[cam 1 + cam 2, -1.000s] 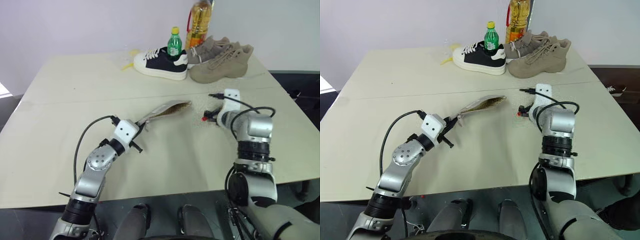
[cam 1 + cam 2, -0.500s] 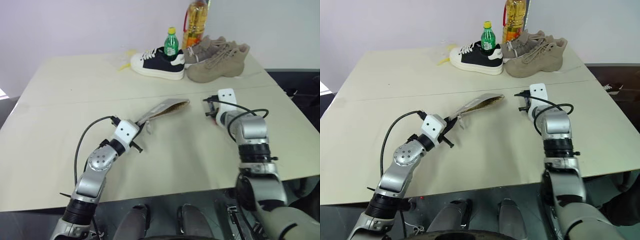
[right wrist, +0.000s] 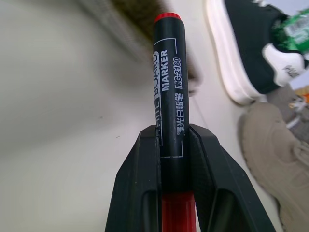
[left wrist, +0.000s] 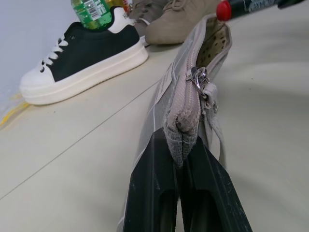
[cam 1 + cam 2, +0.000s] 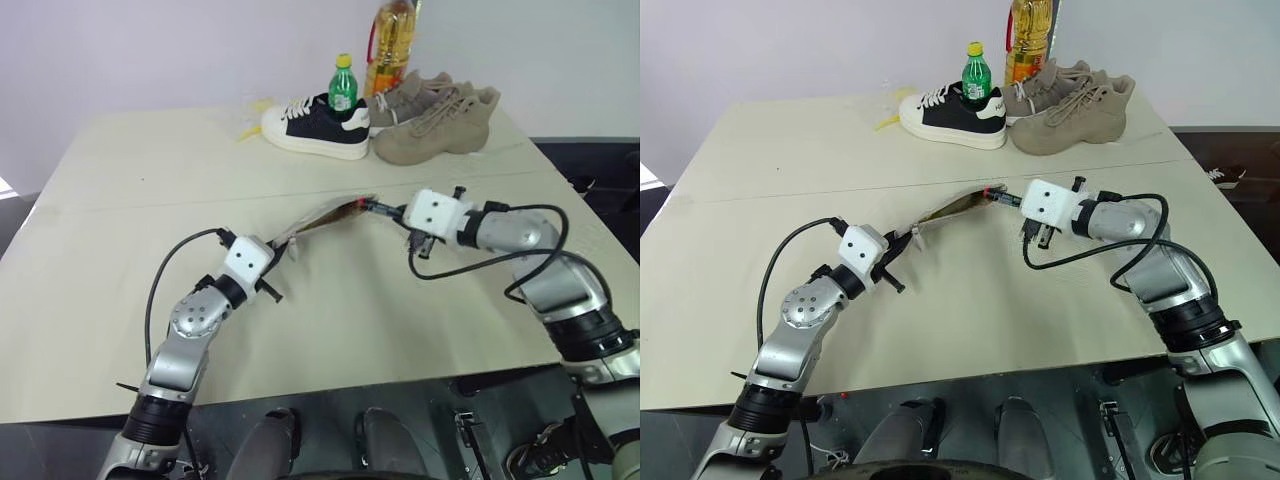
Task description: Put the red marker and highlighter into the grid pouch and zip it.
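Note:
My left gripper (image 5: 284, 244) is shut on the near end of the grid pouch (image 5: 326, 214) and holds it raised off the table. The pouch's zipper is open, with its mouth toward my right arm. In the left wrist view the grey fabric (image 4: 192, 99) is pinched between the black fingers (image 4: 159, 193). My right gripper (image 5: 392, 210) is shut on the red marker (image 5: 366, 205), a black-bodied pen with red ends. It points leftward, and its red tip sits at the pouch's mouth (image 5: 989, 190). The right wrist view shows the marker (image 3: 169, 82) clamped between the fingers. The highlighter is out of view.
At the table's far side stand a black-and-white sneaker (image 5: 315, 125), a green bottle (image 5: 344, 85), a pair of tan shoes (image 5: 440, 120) and a bottle of oil (image 5: 393, 40). A yellow scrap (image 5: 250, 122) lies left of the sneaker. A black cable hangs under my right wrist.
My right gripper shut on the red marker, lifted it off the table, rolled, and swung left to the pouch's mouth. The left gripper and the pouch stayed put.

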Action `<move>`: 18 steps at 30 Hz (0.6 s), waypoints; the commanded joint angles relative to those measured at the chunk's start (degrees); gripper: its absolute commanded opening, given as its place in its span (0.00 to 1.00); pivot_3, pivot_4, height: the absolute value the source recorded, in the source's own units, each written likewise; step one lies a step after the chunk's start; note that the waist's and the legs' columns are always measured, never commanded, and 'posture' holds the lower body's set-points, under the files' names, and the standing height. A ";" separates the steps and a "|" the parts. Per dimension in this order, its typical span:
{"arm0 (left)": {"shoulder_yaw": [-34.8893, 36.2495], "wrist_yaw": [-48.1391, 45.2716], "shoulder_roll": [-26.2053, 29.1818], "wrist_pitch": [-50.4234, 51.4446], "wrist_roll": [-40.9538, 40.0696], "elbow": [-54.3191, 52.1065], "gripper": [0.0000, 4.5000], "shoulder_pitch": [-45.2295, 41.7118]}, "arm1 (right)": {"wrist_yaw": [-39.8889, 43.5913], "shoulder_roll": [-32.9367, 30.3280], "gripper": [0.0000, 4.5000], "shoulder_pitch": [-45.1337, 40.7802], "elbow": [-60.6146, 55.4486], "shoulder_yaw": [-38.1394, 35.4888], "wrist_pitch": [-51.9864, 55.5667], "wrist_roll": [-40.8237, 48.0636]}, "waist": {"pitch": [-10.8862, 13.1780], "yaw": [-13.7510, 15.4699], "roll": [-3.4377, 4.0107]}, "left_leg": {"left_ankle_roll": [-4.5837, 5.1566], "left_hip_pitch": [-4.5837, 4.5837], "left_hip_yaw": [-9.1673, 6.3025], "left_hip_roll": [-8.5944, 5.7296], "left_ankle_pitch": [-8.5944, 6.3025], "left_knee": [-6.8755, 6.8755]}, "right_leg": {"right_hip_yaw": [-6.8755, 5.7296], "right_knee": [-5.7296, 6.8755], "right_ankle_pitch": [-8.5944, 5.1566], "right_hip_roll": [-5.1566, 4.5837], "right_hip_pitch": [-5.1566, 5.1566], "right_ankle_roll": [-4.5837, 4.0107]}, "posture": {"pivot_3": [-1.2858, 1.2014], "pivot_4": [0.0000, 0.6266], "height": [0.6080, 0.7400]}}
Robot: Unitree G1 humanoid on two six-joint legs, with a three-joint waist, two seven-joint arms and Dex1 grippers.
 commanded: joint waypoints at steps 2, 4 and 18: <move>-0.05 -1.39 -0.01 -1.18 -1.40 -1.88 0.00 -1.13 | 0.47 0.08 0.06 -1.81 -0.27 -0.31 -3.37 -2.68 | 0.00 0.09 0.00 | 0.00 0.00 -0.01 0.00 0.00 0.00 | 0.00 -0.01 0.00 0.00 0.00 0.00 | 0.52 0.24 1.00; -0.38 -2.32 0.42 -1.38 -1.43 -2.38 0.00 -0.89 | 0.94 -0.85 0.06 -1.96 0.60 1.03 -6.54 -5.41 | 0.00 0.11 0.00 | 0.00 0.00 0.00 -0.01 0.00 0.00 | 0.00 -0.01 0.00 -0.01 0.00 0.00 | 0.52 0.24 1.00; -3.68 -8.73 2.24 0.42 -2.41 -4.87 0.00 -1.51 | -1.29 0.16 0.06 -5.08 2.06 6.20 -29.04 -19.24 | 0.00 0.02 0.00 | -0.01 0.00 -0.01 0.00 0.00 -0.02 | 0.00 0.00 0.00 0.02 -0.01 0.00 | 0.52 0.24 1.00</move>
